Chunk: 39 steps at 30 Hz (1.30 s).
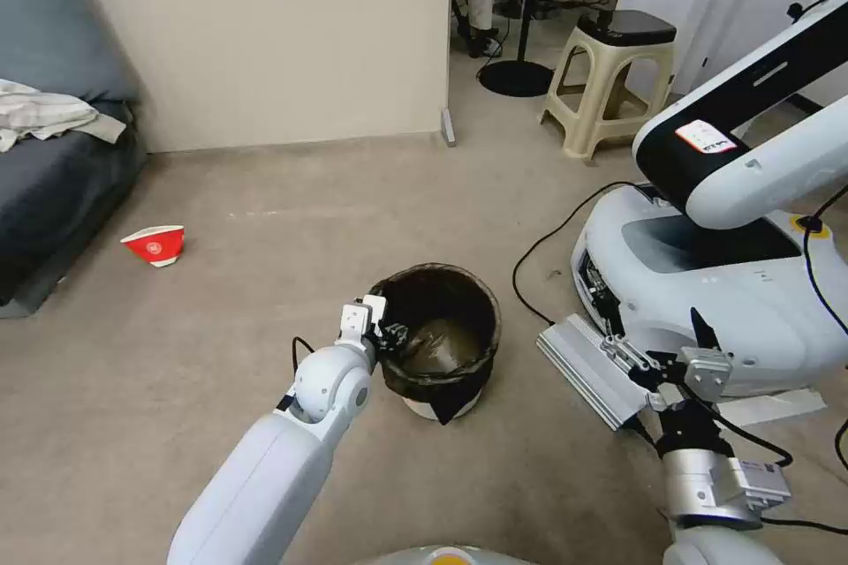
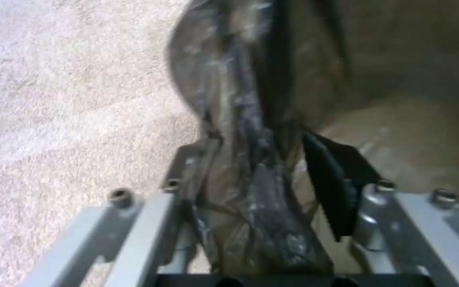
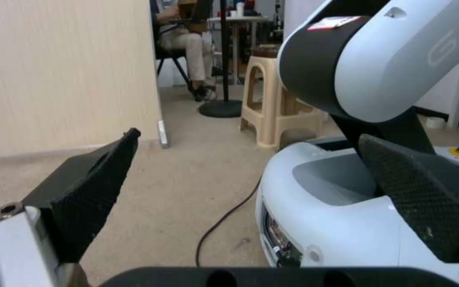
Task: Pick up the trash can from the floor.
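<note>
At the can's [image 1: 439, 337] nine o'clock rim, the left gripper [image 1: 382, 328] is closing on the bag. The right gripper [image 1: 676, 342] hangs wide at three o'clock.

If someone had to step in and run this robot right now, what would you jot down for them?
Left gripper: at the near-left rim of the trash can, fingers closing on the rim and its dark bag.
Right gripper: open, holding nothing, idle to the right, apart from the can.
Trash can upright on the floor.
Done: rim reached.
Left: the grip, the lift.
</note>
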Available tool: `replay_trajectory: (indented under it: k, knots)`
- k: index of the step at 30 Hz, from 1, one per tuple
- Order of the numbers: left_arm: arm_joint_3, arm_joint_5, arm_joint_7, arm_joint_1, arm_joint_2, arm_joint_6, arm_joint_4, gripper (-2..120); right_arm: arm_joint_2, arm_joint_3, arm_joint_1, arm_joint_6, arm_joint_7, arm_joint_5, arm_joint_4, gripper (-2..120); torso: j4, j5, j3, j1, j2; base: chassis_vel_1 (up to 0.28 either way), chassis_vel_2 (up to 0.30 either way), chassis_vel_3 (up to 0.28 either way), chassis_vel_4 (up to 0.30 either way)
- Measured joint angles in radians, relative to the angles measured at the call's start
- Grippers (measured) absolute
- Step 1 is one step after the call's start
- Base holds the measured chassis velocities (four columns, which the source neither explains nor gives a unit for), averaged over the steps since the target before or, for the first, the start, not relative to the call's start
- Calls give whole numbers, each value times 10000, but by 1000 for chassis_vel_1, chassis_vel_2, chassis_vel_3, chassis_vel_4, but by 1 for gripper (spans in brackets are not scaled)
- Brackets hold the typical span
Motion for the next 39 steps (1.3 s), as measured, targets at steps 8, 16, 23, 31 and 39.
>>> replay_trajectory:
  k: [8, 16, 23, 31, 39]
  knots:
    - [-154, 1, 4, 146, -3, -3, -38, 14, 12, -35, -26, 12, 0, -5, 0, 100, -1, -2, 0, -1, 1, 0, 0, 0, 0]
    - [-297, -5, 1, 258, -6, -6, -129, 9, 15, -53, -16, 20, 0, -8, 0, 100, -3, -6, 1, 0, 0, 0, 0, 0, 0]
    - [-572, -229, -63, 330, 63, 1, -712, 3, 11, -55, -24, 33, -1, -12, 1, 100, -2, -2, 3, 0, 0, 0, 0, 0, 0]
    - [-1007, -797, -159, 590, 304, 6, -1494, 1, 10, -55, -56, 41, -2, -19, 42, 100, -2, -4, 3, 0, 0, 0, 0, 0, 0]
    - [-1588, -1456, -132, 1008, 684, 8, -2403, 1, 12, -92, -75, 47, -17, -32, 87, 100, -1, -4, 3, 0, 0, 0, 0, 0, 0]
